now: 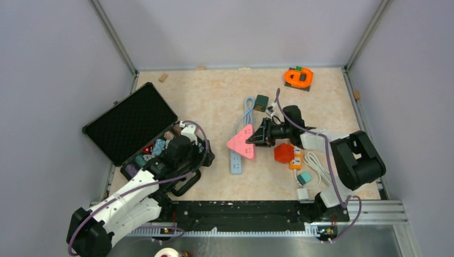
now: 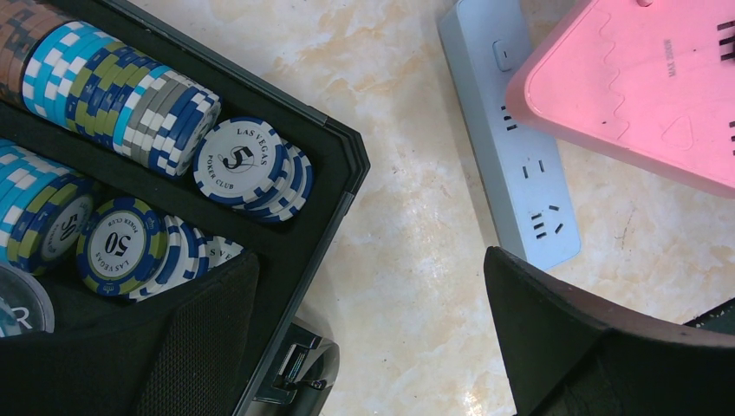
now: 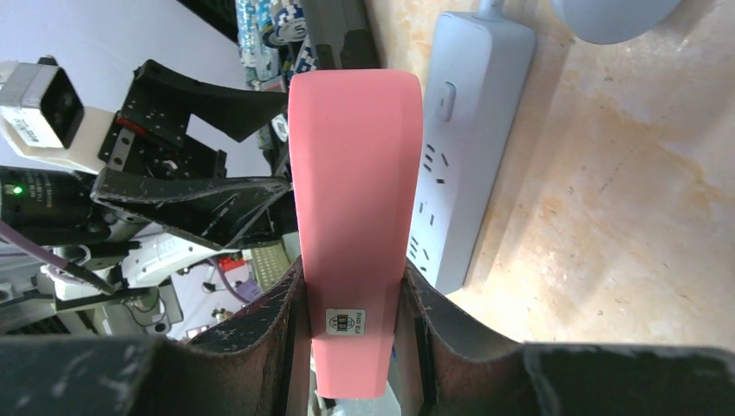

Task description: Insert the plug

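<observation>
The plug [image 1: 242,143] is a flat pink triangular block. My right gripper [image 1: 258,137] is shut on the middle of one of its sides and holds it in the air over the pale blue-grey power strip [image 1: 236,163], which lies flat on the table. In the right wrist view the plug [image 3: 355,191] stands between the two fingers [image 3: 260,321], with the strip [image 3: 459,147] just to its right. My left gripper [image 2: 366,269] is open and empty, low over bare table between the black case and the strip [image 2: 520,165]. The plug's edge [image 2: 641,87] shows at upper right.
An open black case [image 1: 131,123] with poker chips [image 2: 243,160] lies at the left, under my left wrist. A red hexagon [image 1: 284,152], an orange adapter [image 1: 295,159], a teal cube [image 1: 304,177] and a white cable [image 1: 317,167] lie right of the strip. An orange object [image 1: 298,77] sits at the far right.
</observation>
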### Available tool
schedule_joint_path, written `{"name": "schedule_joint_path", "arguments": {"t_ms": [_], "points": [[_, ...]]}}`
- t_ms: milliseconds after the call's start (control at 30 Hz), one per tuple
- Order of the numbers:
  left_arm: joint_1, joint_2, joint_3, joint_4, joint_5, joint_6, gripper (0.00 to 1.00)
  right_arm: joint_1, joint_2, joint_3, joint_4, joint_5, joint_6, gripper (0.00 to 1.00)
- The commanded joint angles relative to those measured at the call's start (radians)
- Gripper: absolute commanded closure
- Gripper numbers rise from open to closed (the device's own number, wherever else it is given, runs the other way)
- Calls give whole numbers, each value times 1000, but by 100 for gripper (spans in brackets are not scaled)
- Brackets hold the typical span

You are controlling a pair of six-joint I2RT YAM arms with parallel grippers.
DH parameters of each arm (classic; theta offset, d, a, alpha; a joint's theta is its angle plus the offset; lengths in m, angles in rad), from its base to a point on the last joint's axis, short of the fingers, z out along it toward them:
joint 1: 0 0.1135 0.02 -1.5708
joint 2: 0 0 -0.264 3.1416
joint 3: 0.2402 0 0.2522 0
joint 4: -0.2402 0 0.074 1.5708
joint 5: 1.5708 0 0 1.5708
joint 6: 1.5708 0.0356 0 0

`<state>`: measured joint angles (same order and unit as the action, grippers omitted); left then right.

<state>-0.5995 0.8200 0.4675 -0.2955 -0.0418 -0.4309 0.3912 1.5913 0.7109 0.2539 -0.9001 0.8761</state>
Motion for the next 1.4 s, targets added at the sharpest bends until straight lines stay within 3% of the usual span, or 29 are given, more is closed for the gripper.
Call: {"name": "schedule_joint_path", "arguments": {"t_ms": [0,467,700,1033,1367], "points": [[4,-12,17,27,5,12,1,7,-1,39,-35,14,-51,100],[4,-7,19,25,2,12,1,6,101,34,-67,8,-106,100],[3,10,26,54,30,3,1,7,99,82,-232,93,-215,100],[4,186,98,176,224,-53,1,7,159,121,-324,139,-292,100],[4,324,166,222,264,-89,6,6,196,151,-350,147,-320,100]]}}
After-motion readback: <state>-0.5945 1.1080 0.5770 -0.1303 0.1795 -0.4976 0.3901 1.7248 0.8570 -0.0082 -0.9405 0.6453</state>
